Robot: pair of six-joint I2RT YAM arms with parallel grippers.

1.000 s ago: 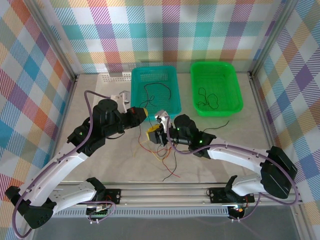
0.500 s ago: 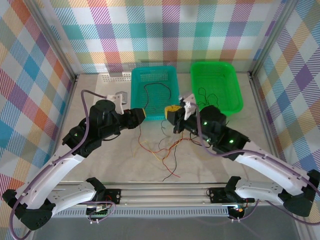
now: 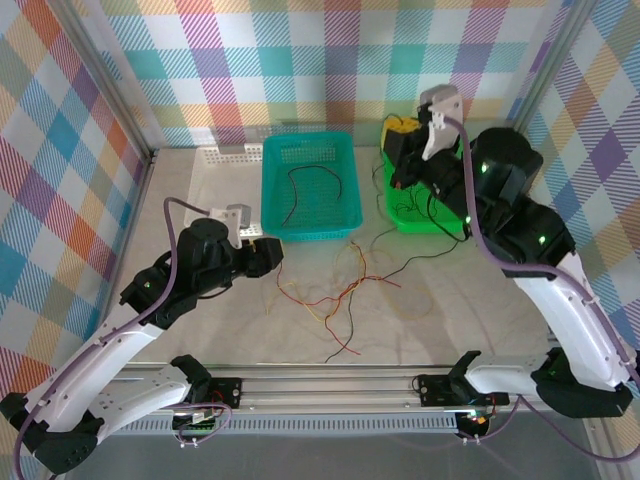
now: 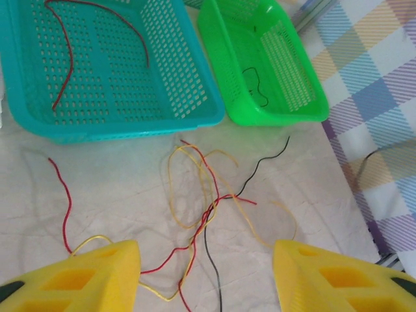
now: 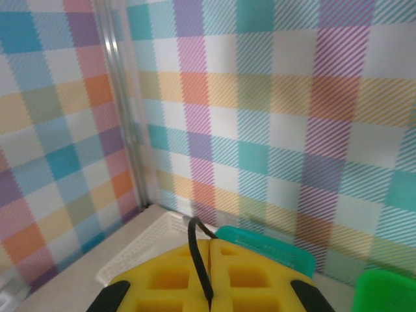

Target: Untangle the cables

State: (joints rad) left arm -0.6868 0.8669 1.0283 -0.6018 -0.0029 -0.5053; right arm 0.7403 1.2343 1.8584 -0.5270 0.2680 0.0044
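Our right gripper [image 5: 209, 263] is up high over the green basket [image 3: 398, 216], fingers pinched tight on a black cable [image 5: 195, 235] — the strand pokes up from between the yellow pads. Our left gripper [image 4: 205, 279] hangs low with its fingers spread wide, nothing in them. The rest of the cables [image 3: 335, 295] — red, yellow, black — lie in a loose tangle on the table [image 3: 450, 310], just in front of the teal basket [image 3: 310, 231]. A red cable [image 4: 67, 58] lies in the teal basket, and a second black cable [image 4: 259, 88] in the green one.
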